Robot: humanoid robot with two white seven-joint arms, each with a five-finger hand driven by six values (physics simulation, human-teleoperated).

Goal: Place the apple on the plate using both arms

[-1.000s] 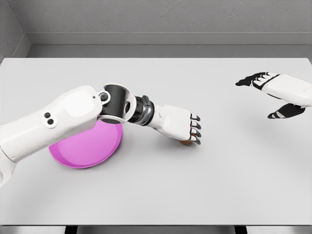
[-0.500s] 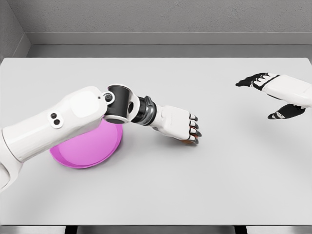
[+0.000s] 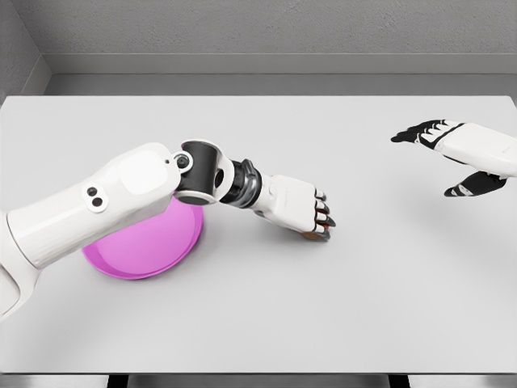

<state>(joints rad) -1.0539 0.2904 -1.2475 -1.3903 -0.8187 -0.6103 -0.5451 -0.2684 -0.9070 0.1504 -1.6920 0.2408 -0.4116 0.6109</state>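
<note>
Table (image 3: pixel 266 323): grey-white, spans nearly the whole head view. Left arm (image 3: pixel 97 210) crosses it from lower left and overlaps the upper part of the plate. Plate (image 3: pixel 145 246): magenta, round, flat on the table at left-centre. Right hand (image 3: pixel 460 153): far right, well apart from everything, fingers spread, holding nothing. Left hand (image 3: pixel 297 206): palm down, fingers curled over the apple. Apple (image 3: pixel 310 236): only a reddish-brown sliver shows under the fingertips, right of the plate; its orientation and long axis cannot be told.
</note>
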